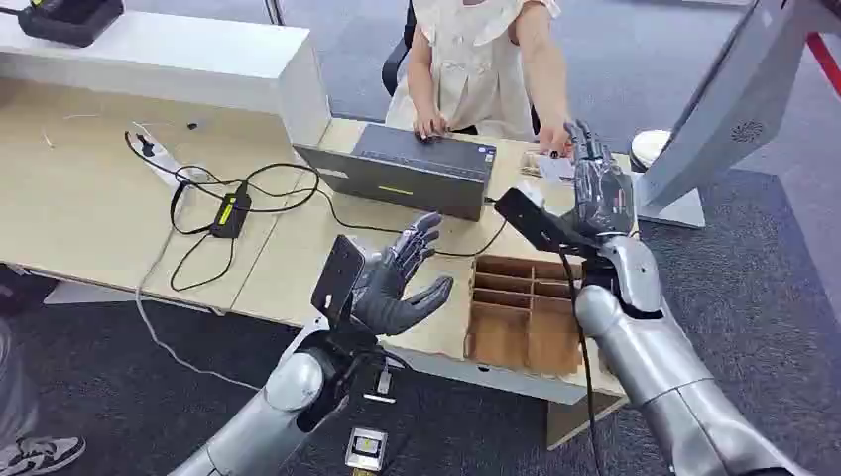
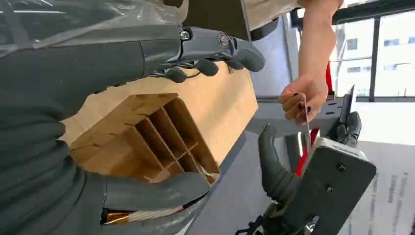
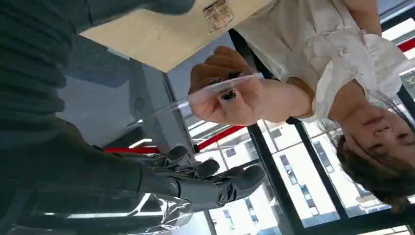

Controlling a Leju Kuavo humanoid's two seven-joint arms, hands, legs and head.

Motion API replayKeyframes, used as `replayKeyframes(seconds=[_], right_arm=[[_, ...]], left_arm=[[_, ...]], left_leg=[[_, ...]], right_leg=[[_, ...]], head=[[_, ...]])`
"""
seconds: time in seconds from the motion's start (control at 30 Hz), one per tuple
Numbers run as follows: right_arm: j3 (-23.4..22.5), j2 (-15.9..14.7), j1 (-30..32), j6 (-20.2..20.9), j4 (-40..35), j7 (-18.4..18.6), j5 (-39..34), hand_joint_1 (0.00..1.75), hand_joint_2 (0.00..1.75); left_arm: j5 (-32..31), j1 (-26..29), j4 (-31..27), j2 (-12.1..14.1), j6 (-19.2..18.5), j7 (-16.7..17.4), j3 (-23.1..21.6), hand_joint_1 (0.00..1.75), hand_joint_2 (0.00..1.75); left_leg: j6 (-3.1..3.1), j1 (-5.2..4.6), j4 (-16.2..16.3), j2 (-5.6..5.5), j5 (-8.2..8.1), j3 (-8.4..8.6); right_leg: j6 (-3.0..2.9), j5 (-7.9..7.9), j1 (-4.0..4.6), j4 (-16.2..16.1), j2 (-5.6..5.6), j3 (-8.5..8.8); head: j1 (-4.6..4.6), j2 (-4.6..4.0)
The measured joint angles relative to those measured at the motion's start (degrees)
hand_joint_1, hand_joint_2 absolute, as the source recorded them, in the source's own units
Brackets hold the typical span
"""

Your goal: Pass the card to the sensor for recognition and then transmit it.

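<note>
Card (image 3: 215,93), thin and pale, pinched edge-on in the person's hand (image 3: 230,90) at centre of the right wrist view, apart from the robot's fingers (image 3: 215,174) lower in that frame; in the left wrist view the same card (image 2: 307,115) held by that hand (image 2: 299,98) at right of centre, just beside the right wrist's black camera block. Right hand (image 1: 598,183) raised at upper right of the head view, near the person's hand (image 1: 555,139) by the far desk edge, released, fingers apart and grasping nothing. Left hand (image 1: 402,283) at centre of the head view, palm up, fingers spread and thumb out, likewise empty. Wooden divided tray (image 1: 526,312) at right of centre, on the near edge of the light wood desk (image 1: 89,198), between the two arms. Open dark grey laptop (image 1: 412,169) with a yellow stripe above centre, the person's other hand (image 1: 431,124) resting at its keyboard side. Black cables and small black adapter (image 1: 230,213) left of centre; white power strip (image 1: 159,159) beside them. White monitor back (image 1: 729,104) at upper right. Dark carpet (image 1: 783,297) around the desk.
</note>
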Motion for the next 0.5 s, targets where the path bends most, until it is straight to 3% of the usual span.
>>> replayKeyframes(seconds=[0.07, 0.1, 0.5], right_arm=[[0.0, 0.1, -0.1, -0.1, 0.2, -0.1, -0.1, 1.55, 1.75], [0.1, 0.3, -0.4, -0.3, 1.1, -0.5, -0.7, 1.75, 1.75], [0.2, 0.7, -1.0, -2.7, 4.2, -2.6, -5.2, 1.75, 1.75]], left_arm=[[0.0, 0.0, 0.0, 0.0, 0.1, 0.0, 0.0, 0.0, 1.75], [0.0, 0.0, 0.1, 0.0, 0.2, -0.1, -0.1, 0.0, 1.75], [0.3, -0.6, 1.6, -0.1, -1.1, -0.8, -0.4, 0.0, 1.75]], left_leg=[[0.0, 0.0, 0.0, 0.0, 0.0, 0.0], [0.0, 0.0, 0.0, 0.01, 0.0, 0.01], [0.0, 0.0, 0.0, 0.01, 0.0, 0.03]], right_leg=[[0.0, 0.0, 0.0, 0.0, 0.0, 0.0], [0.0, 0.0, 0.0, 0.0, 0.0, 0.0], [0.0, 0.0, 0.0, 0.0, 0.01, -0.01]], head=[[0.0, 0.0], [0.0, 0.0], [0.0, -0.02]])
